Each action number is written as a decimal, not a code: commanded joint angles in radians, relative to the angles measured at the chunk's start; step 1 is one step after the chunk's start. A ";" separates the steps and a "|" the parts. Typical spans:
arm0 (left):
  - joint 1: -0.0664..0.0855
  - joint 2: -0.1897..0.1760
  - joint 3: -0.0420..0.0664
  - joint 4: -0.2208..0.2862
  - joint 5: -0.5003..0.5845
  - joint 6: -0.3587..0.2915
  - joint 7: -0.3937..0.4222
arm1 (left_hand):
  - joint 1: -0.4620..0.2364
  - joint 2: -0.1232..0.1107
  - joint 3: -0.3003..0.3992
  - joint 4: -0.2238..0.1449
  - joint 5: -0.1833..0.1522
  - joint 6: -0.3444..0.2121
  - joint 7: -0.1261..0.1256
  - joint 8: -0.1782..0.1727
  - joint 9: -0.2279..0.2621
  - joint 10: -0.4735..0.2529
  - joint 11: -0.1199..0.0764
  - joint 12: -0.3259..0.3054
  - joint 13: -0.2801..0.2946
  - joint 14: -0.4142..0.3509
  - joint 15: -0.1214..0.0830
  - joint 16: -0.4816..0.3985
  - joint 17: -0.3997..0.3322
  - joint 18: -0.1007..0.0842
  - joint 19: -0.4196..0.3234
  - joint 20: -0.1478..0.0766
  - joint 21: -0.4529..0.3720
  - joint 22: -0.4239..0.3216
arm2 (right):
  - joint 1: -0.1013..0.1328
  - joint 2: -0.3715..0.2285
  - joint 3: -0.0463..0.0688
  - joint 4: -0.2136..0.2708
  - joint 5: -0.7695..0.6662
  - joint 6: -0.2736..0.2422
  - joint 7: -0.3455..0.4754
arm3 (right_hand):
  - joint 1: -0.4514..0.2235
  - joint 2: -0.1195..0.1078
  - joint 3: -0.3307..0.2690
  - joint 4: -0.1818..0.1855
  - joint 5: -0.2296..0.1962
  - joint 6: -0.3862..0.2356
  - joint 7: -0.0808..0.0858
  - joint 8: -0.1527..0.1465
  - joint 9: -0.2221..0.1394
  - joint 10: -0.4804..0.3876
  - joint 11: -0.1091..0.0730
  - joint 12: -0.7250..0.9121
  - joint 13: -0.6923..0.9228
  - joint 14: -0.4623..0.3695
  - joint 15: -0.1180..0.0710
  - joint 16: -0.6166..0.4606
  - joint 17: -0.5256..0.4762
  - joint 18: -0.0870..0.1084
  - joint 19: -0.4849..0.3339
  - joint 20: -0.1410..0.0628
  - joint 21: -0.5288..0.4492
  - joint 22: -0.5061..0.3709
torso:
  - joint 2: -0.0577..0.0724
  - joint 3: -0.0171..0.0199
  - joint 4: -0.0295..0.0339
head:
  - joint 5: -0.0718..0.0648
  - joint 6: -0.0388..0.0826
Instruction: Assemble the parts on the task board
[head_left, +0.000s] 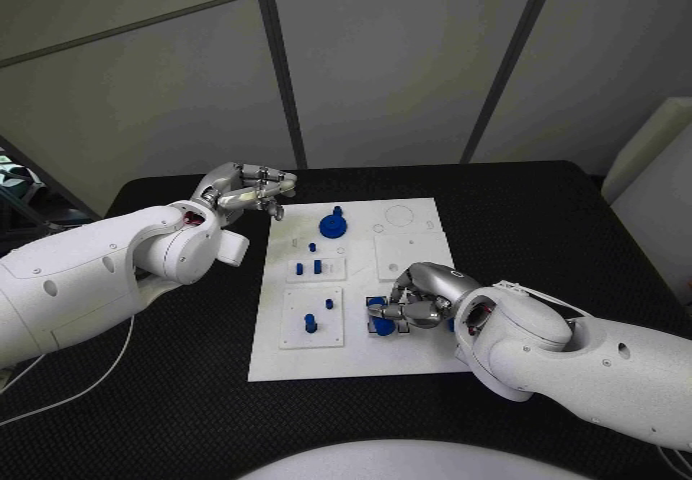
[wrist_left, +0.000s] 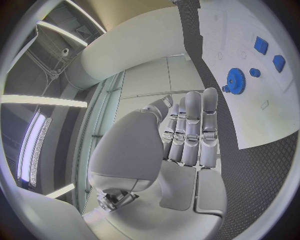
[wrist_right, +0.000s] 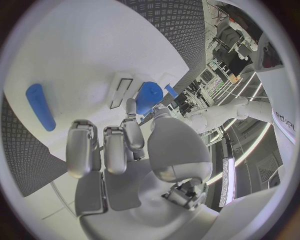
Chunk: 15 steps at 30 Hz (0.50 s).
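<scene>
**Right hand above parts at the board's near right corner**

On the black table (head_left: 548, 210) lies the white task board (head_left: 411, 355), a long plate, and every place below is given relative to it.

At the board's near right part, the right hand (head_left: 415, 305) is held well above a cluster of blue parts (head_left: 381, 318). Its fingers are curled down toward them; whether it actually grips one I cannot tell. From the right wrist view, the fingers (wrist_right: 114, 147) bend inward beside a rounded blue piece (wrist_right: 149, 97) that sits just past the fingertips, while a long blue bar (wrist_right: 40, 106) lies apart on the board.

Off the board's far left corner, the left hand (head_left: 248, 188) hangs above the table, fingers curled in together with nothing in them; the left wrist view shows the fingers (wrist_left: 192, 125) drawn close side by side.

Near the board's far end stands a blue gear (head_left: 335, 224). Toward the board's middle, small blue pegs (head_left: 309, 266) sit on a raised white block, and closer to the near end two blue pegs stand in another block.
</scene>
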 joint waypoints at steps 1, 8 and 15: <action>0.002 0.001 0.001 0.000 0.005 0.007 0.012 | -0.011 -0.001 -0.001 0.006 0.005 -0.006 0.002 0.003 -0.001 -0.005 -0.002 0.006 0.002 0.000 0.006 -0.005 -0.001 -0.003 0.007 0.003 -0.004 -0.001 | 0.003 0.002 0.001 -0.005 -0.014 0.045 -0.011 | -0.015 -0.002 -0.009 0.000 -0.029 -0.007 -0.001 0.000 0.004 -0.008 0.001 -0.007 -0.002 0.071 -0.004 -0.006 0.091 -0.017 -0.002 -0.005 -0.006 0.029 | 0.000 0.0012 -0.0013 | 0.001 -0.002; 0.002 0.001 0.001 0.000 0.005 0.007 0.011 | -0.012 0.000 0.000 0.007 0.006 -0.007 0.002 0.004 -0.001 -0.006 -0.002 0.008 0.002 0.001 0.006 -0.004 -0.001 -0.003 0.007 0.004 -0.005 -0.002 | 0.003 0.003 0.001 -0.006 -0.039 0.052 -0.014 | -0.053 -0.013 -0.021 0.000 -0.157 -0.016 0.002 0.003 0.016 -0.014 0.003 -0.018 -0.007 0.070 -0.002 -0.012 0.085 -0.015 -0.005 -0.004 -0.011 0.023 | 0.000 0.0012 -0.0015 | 0.001 -0.005; 0.002 0.000 0.001 -0.001 0.005 0.008 0.011 | -0.012 0.000 0.000 0.007 0.006 -0.007 0.002 0.004 -0.001 -0.006 -0.002 0.008 0.002 0.001 0.006 -0.004 -0.001 -0.003 0.007 0.004 -0.005 -0.002 | 0.003 -0.002 0.001 0.014 -0.055 0.019 -0.009 | -0.064 -0.009 -0.011 0.000 -0.168 -0.013 0.000 0.008 0.024 -0.009 0.002 -0.014 0.001 0.071 -0.002 -0.011 0.089 -0.016 -0.003 -0.003 -0.008 0.028 | 0.000 0.0020 -0.0019 | -0.001 -0.005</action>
